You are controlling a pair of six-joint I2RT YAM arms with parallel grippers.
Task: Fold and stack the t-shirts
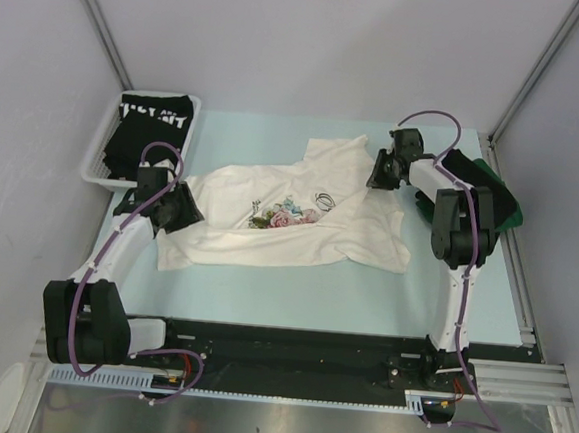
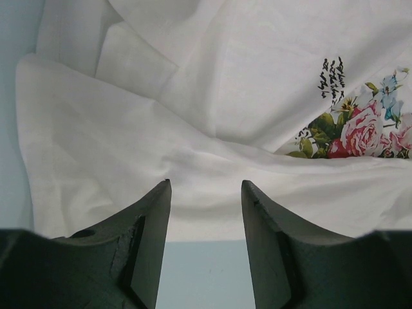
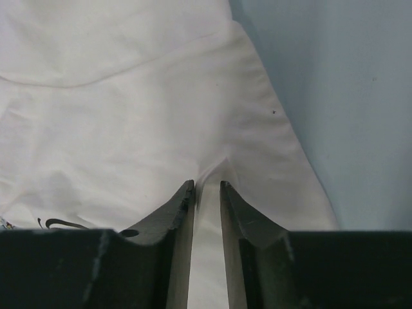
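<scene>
A white t-shirt [image 1: 299, 217] with a floral print and black script lies spread and rumpled across the middle of the table. My left gripper [image 1: 183, 208] hovers open over its left edge [image 2: 193, 116], with nothing between its fingers [image 2: 206, 183]. At the shirt's upper right part my right gripper [image 1: 378, 171] stands with its jaws narrowly apart. A raised crease of the white cloth [image 3: 129, 96] runs up between them [image 3: 206, 183]. A black t-shirt with white lettering [image 1: 151, 125] lies in the basket. A dark green t-shirt [image 1: 499, 193] lies at the right, partly hidden by the right arm.
The white mesh basket [image 1: 94, 156] stands at the back left corner. Grey walls close in the table on the left, back and right. Bare light-blue table surface [image 1: 293, 297] shows in front of the white shirt.
</scene>
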